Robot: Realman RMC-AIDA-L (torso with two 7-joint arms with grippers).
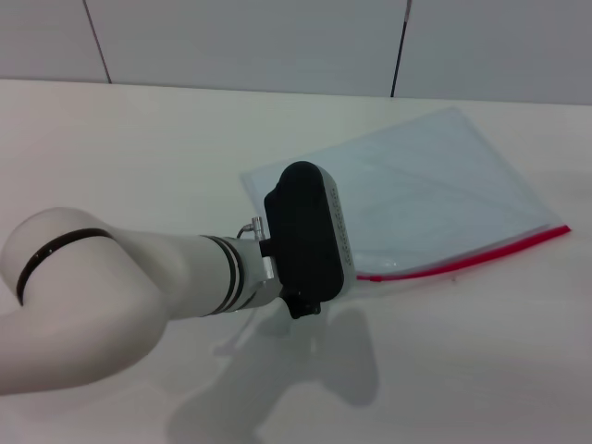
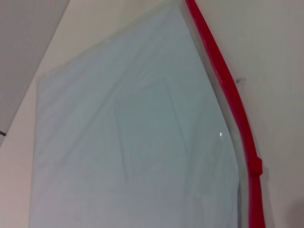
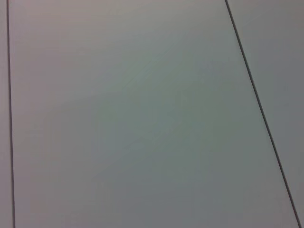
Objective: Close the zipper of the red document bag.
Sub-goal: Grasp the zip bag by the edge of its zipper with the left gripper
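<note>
One arm is at work: the left arm reaches in from the near left of the tabletop (image 1: 139, 139), and its black left gripper (image 1: 305, 242) sits over the near-left corner of the one red-zippered document bag (image 1: 435, 194). Whether its fingers are spread or pressed together I cannot tell, since the black housing hides them in the head view and the wrist view does not show them. One zipper (image 1: 462, 261), a thin red strip, runs along the bag's near edge toward the right edge of the tabletop; the left wrist view shows one small slider (image 2: 256, 166) on it. The bag lies flat, translucent pale blue-grey, stretching away toward the far right. No writing or label is readable anywhere. Beyond the far edge stands a grey panelled wall (image 1: 277, 42).
</note>
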